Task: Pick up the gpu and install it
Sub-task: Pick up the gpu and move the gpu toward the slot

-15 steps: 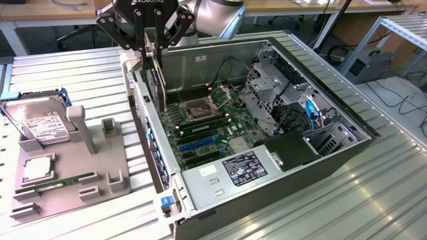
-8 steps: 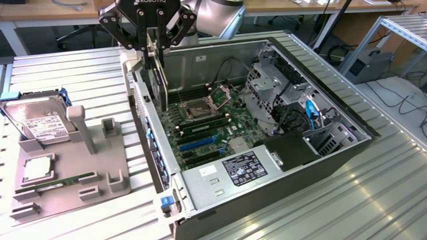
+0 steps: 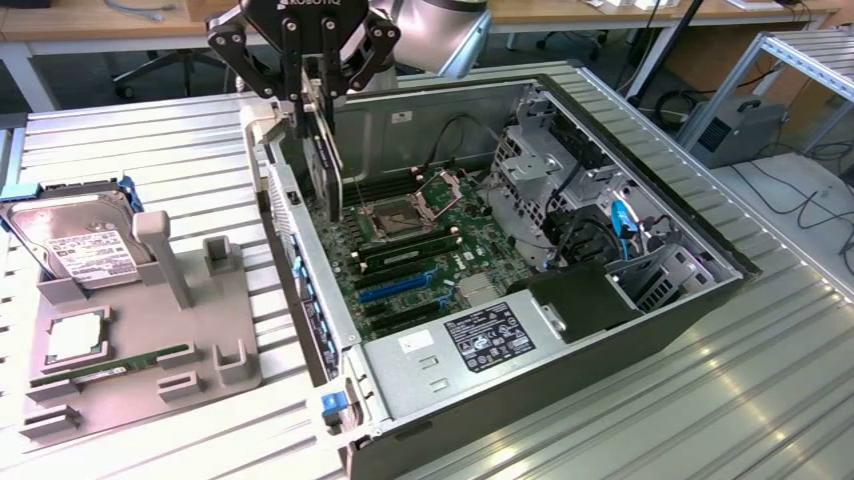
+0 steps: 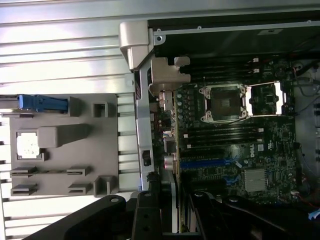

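The gpu, a thin dark card seen edge-on, hangs upright beside the left wall of the open computer case. My gripper is shut on its upper edge. The card's lower end is above the motherboard, close to the CPU socket, and apart from the blue expansion slot. In the wrist view the card's pale edge runs between my two dark fingers, with the blue slot and the motherboard beyond it.
A grey fixture tray lies at the exterior view's left on the slatted table. It holds a hard drive, a CPU and a green memory stick. Inside the case are a drive cage, cables and a power supply.
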Robot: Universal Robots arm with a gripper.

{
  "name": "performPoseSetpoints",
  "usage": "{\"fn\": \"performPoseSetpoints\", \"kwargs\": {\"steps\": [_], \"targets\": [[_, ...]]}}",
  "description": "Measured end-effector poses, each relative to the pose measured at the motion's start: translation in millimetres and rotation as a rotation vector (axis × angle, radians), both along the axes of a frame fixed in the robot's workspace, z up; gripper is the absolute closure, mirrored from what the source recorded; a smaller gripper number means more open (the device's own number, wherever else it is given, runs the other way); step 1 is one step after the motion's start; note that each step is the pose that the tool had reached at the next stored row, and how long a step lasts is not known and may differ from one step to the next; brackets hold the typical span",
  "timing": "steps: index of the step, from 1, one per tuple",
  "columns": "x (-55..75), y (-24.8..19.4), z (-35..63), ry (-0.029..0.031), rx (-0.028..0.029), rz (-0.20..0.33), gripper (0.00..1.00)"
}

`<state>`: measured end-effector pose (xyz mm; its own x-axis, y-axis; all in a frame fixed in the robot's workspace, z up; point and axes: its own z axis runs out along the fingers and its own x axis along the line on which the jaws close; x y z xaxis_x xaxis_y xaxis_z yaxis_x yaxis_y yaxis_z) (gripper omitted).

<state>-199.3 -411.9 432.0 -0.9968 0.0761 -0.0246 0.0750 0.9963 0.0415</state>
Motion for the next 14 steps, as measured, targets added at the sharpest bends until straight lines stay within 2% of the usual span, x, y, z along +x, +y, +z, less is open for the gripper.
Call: {"fn": "performPoseSetpoints", "kwargs": {"steps": [14], "targets": [[8.4, 0.0, -0.1, 0.0000, 0.0001, 0.000, 0.73]]}}
